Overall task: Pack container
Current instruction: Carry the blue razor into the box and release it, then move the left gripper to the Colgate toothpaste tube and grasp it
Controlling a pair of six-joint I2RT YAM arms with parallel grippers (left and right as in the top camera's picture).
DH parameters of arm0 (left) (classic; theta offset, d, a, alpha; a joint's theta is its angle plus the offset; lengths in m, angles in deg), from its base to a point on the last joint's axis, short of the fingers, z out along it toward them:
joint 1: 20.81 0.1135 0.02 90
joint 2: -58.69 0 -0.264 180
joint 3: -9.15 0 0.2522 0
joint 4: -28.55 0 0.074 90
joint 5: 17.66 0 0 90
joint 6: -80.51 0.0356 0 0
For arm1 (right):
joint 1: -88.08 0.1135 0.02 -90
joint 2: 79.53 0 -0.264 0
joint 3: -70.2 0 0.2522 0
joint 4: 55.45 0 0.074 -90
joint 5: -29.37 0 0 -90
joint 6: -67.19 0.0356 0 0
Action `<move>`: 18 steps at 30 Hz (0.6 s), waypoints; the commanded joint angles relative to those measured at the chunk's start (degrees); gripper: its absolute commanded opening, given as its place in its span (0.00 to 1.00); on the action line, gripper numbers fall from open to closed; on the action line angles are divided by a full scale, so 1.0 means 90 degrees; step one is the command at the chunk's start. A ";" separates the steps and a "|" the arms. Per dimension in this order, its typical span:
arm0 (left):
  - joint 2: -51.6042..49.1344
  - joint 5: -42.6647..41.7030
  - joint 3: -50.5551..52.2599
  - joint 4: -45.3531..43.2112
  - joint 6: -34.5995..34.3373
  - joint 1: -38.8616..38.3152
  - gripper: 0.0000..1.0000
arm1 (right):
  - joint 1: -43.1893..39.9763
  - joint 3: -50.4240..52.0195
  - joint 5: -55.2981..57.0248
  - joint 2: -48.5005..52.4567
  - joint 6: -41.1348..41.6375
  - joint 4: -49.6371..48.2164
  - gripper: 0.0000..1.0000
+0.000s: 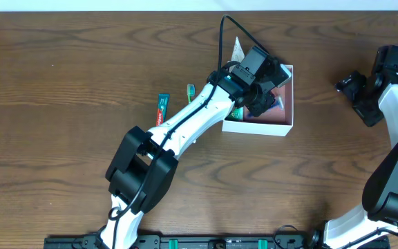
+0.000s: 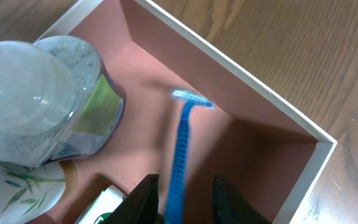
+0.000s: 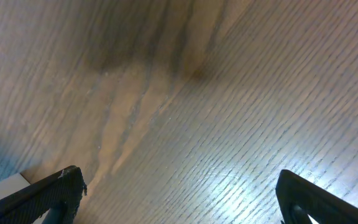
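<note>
The left gripper (image 2: 186,183) hangs inside the container (image 2: 272,162), fingers pointing down at its pink floor. Its jaws stand apart, wider than what lies between them: the handle of a blue razor (image 2: 179,149). The handle runs up from between the fingers, close to one finger (image 2: 143,200) and with a clear gap to the other, so the razor is not clamped. The razor's head lies ahead of the fingertips, near the wall, and looks slightly blurred.

To one side of the gripper, within the same box, stands a clear bottle (image 2: 42,93) with a domed cap. Nearer the wrist on that side is a leaf-print bottle (image 2: 14,186), and a green-and-white carton (image 2: 104,205) sits just beside the near finger. Whether the carton touches the finger cannot be told.

From overhead the container sits right under the left wrist. Behind the arm, out on the table (image 1: 61,83), a toothpaste tube (image 1: 162,108) and a green toothbrush (image 1: 191,91) lie near each other, well apart from the gripper.

The right gripper (image 3: 179,180) is spread wide and empty, with only bare wood beneath it. It is well apart from the container
</note>
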 commanded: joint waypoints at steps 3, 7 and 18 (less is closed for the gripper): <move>0.0017 0.0107 0.0039 -0.0007 0.0053 0.0010 0.40 | 0.0002 0.0007 0.0070 0.0032 0.0090 0.0005 0.99; 0.0474 0.0104 -0.0058 0.0233 -0.0155 0.0017 0.48 | 0.0002 0.0007 0.0070 0.0032 0.0090 0.0005 0.99; 0.3089 0.1479 -0.0034 0.2885 -0.0602 0.0928 0.98 | 0.0002 0.0007 0.0070 0.0032 0.0090 0.0005 0.99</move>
